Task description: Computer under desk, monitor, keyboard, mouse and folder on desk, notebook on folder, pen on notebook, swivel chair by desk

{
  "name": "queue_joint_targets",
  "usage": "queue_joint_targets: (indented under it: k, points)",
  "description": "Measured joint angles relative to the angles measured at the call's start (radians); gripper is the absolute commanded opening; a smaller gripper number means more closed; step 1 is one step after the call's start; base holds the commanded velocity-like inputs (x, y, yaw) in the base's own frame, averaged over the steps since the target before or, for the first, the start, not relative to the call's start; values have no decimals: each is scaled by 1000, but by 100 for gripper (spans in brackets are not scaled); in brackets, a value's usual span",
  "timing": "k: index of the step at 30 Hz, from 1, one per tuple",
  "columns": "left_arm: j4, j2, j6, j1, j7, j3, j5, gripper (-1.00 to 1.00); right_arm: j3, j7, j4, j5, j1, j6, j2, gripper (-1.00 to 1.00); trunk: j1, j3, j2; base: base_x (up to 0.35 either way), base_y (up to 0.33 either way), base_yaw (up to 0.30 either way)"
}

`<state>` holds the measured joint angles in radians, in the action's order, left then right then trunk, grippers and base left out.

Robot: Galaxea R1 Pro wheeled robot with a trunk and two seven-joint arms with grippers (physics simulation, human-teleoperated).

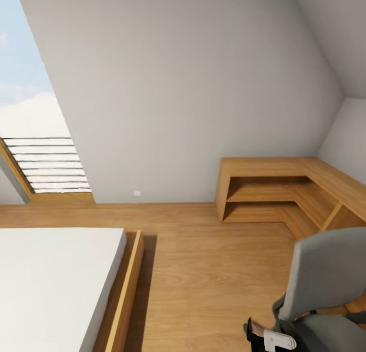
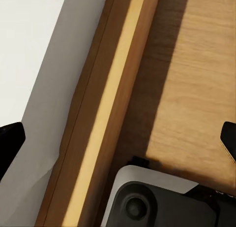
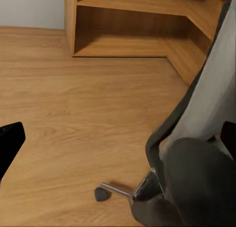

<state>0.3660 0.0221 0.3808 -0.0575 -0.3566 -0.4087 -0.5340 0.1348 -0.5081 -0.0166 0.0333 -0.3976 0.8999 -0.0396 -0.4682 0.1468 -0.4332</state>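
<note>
one swivel chair [image 1: 325,286] is sitting at the lower right of the head view, on the wood plank floor [image 1: 213,270], near a light wood corner shelf unit [image 1: 284,194] but apart from it; the right wrist view is showing its grey backrest, dark seat and one chrome base leg ending in a caster [image 3: 102,193]. the seat is only partly showing, and no folder can be made out on it. in judgement, the chair is bulky but rolling freely on its wheels, the padding soft and yielding, the backrest frame and armrest stiff; the top edge of the backrest or an armrest is looking like the soundest place to take hold for pushing. one bed [image 1: 51,286] with a white mattress and wooden frame is lying at the lower left, and the left wrist view is looking down along that frame. one slatted window [image 1: 46,164] is letting light in at the left. the left gripper [image 2: 118,138] and right gripper [image 3: 118,143] are each showing two dark fingertips at opposite picture edges, spread wide and holding nothing.
</note>
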Motion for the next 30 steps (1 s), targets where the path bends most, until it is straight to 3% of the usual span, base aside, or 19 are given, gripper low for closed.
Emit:
queue_joint_targets:
  k: [30]
  points:
    - [1,0,11,0,0,2,1,100,1,0,0,0,0,0,0,100,0,0,0,319,0,0]
